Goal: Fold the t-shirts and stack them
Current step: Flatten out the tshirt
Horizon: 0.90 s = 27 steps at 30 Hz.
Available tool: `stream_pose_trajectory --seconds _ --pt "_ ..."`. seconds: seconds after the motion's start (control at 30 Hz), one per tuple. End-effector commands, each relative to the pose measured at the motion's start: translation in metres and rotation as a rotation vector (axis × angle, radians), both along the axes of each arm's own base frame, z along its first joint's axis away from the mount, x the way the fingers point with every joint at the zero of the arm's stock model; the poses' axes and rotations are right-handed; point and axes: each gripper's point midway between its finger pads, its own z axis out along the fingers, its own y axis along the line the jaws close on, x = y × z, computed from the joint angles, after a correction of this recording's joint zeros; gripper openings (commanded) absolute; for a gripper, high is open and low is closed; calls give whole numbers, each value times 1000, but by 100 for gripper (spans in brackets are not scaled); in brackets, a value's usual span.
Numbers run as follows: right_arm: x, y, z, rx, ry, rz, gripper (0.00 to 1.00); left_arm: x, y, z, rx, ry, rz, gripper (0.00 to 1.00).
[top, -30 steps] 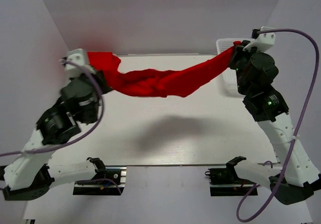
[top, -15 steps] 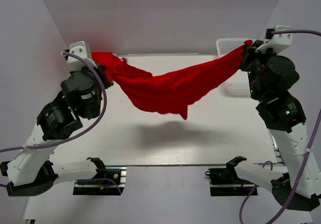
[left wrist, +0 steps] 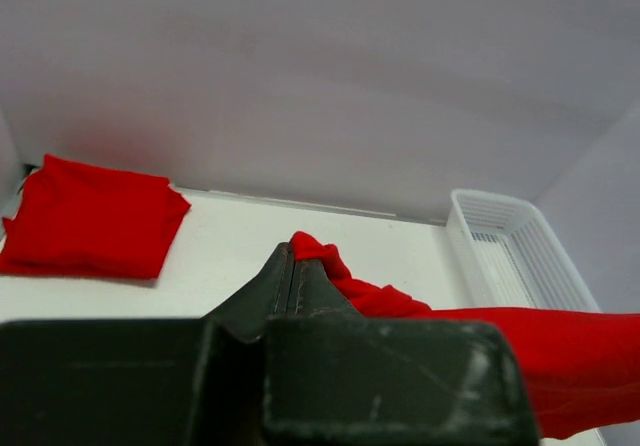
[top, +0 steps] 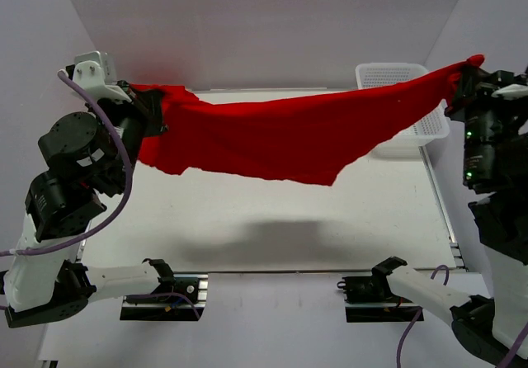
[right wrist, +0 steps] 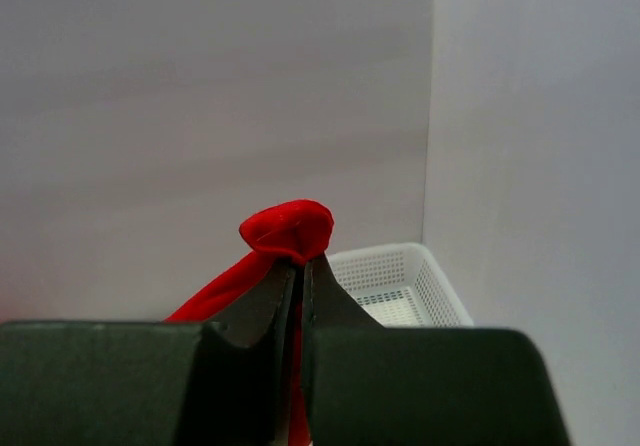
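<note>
Pinching a red t-shirt (top: 280, 137) at both ends: at upper left of the top view with the left end effector (top: 155, 110), at upper right with the right end effector (top: 467, 64), each pair of fingers pressed together on bunched cloth. Holding it stretched in the air above the white tabletop (top: 388, 211), sagging toward centre. At left in the left wrist view, a second folded t-shirt (left wrist: 85, 216) lying flat on the tabletop; at right, a white mesh basket (left wrist: 510, 256).

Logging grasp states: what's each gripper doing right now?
The left gripper is shut on the shirt.
The right gripper is shut on the same shirt.
</note>
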Motion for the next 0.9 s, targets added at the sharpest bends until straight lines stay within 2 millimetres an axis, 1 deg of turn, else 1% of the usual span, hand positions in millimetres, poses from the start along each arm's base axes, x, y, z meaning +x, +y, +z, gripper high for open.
stream_pose_trajectory --seconds 0.0,0.03,0.07,0.1,0.13,0.17,0.2,0.23,0.27,0.3,0.33,0.37,0.4,0.43,0.47,0.5,0.53,0.57,0.6,0.63,0.67,0.7,0.73,0.77,0.8,0.83,0.87 --pt "-40 -27 33 43 -125 -35 0 -11 -3 23 9 -85 -100 0" --pt "-43 -28 33 45 -131 -31 0 -12 -3 23 -1 -95 -108 0" --pt "-38 -24 25 32 -114 -22 0 -10 -6 17 17 -91 -108 0" --pt "-43 -27 23 44 -121 -22 0 -9 -8 15 19 -89 -108 0" --pt "-40 -26 20 41 -113 -27 0 -5 -11 12 29 -79 -99 0" --pt "-27 -20 5 23 -70 -30 0 6 -22 1 64 -48 -83 0" --pt "-23 -18 1 25 -58 -34 0 11 -28 -8 98 -19 -74 0" --pt "-10 -14 -14 13 -14 -54 0 17 -29 -15 107 7 -37 0" --pt "1 -9 -25 26 17 -55 0 26 -34 -31 134 41 -7 0" --pt "14 -3 -47 9 71 -64 0 31 -38 -45 123 77 23 0" --pt "37 4 -80 -19 159 -103 0 36 -29 -63 125 122 118 0" --pt "48 7 -98 -12 198 -127 0 41 -31 -92 146 163 171 0" --pt "66 11 -136 -25 262 -164 0 46 -30 -108 136 179 215 0" --pt "79 12 -156 -15 303 -215 0 54 -35 -132 157 196 238 0" --pt "95 18 -177 -38 354 -234 0 57 -37 -140 152 199 228 0" --pt "105 21 -191 -25 382 -244 0 63 -38 -147 147 205 223 0" --pt "129 35 -229 -52 473 -231 0 71 -42 -162 165 221 227 0" --pt "139 46 -241 -60 504 -183 0 76 -48 -171 174 237 207 0" --pt "155 51 -260 -62 547 -182 0 90 -52 -191 213 283 205 0" --pt "163 55 -267 -68 566 -171 0 99 -57 -206 232 310 197 0" --pt "184 69 -297 -109 642 -140 0 108 -62 -221 254 344 183 0" --pt "191 72 -306 -122 663 -135 0 122 -59 -237 272 389 188 0" --pt "200 70 -308 -124 674 -144 0 138 -67 -273 329 466 183 0" --pt "208 73 -307 -120 675 -140 0 149 -66 -288 330 504 190 0" --pt "229 77 -349 -160 774 -142 0 169 -67 -308 331 563 188 0" --pt "246 77 -363 -162 810 -152 0 187 -61 -329 328 609 199 0" --pt "246 77 -363 -162 811 -152 0 189 -62 -325 320 600 198 0"
